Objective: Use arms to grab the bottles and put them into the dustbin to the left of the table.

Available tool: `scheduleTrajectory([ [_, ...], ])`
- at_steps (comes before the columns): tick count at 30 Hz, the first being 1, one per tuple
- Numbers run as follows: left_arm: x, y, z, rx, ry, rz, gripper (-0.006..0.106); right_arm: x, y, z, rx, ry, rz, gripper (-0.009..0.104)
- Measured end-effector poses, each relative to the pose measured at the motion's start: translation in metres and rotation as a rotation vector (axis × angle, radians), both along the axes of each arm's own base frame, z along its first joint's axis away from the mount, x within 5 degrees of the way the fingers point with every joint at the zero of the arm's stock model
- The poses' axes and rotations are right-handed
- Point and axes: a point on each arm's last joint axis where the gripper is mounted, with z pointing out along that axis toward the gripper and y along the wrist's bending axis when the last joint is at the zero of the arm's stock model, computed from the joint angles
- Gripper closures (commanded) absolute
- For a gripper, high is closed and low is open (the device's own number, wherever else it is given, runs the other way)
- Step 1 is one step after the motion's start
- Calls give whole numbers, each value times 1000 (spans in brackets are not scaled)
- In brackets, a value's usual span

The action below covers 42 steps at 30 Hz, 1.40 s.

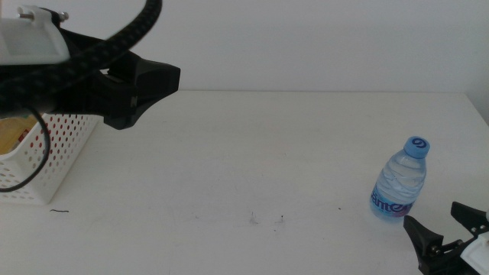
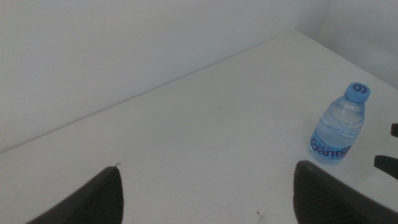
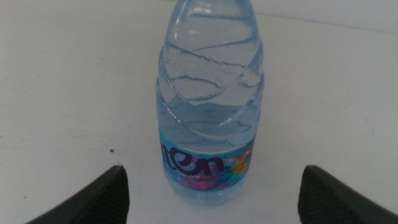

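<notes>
A small clear water bottle (image 1: 400, 180) with a blue cap stands upright on the white table (image 1: 252, 153), at the right. My right gripper (image 1: 433, 215) is just in front of it at the table's near right corner. It is open, and in the right wrist view the bottle (image 3: 210, 106) stands close ahead between the spread jaws, untouched. My left gripper (image 1: 164, 80) hangs at the far left, above the white perforated dustbin (image 1: 61, 149). It is open and empty (image 2: 208, 169), facing the distant bottle (image 2: 341, 126). Something yellow (image 1: 11, 134) lies inside the dustbin.
A thick black cable (image 1: 99, 46) loops over the left arm and a thin one hangs across the dustbin. A few dark specks (image 1: 266, 220) mark the tabletop near the front. The table's far edge meets a white wall.
</notes>
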Motion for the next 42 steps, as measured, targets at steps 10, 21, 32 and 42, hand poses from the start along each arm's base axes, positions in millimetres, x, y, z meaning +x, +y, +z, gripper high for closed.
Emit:
scheduleTrajectory([
  [10,0,0,0,0,0,0,7,30,8,-14,17,7,41,5],
  [21,0,0,0,3,-2,1,7,72,12,-19,30,-25,24,5],
  [32,0,0,0,3,-2,1,7,101,15,-24,32,-48,17,83],
  [42,0,0,0,3,-2,1,7,140,58,1,41,-59,110,97],
])
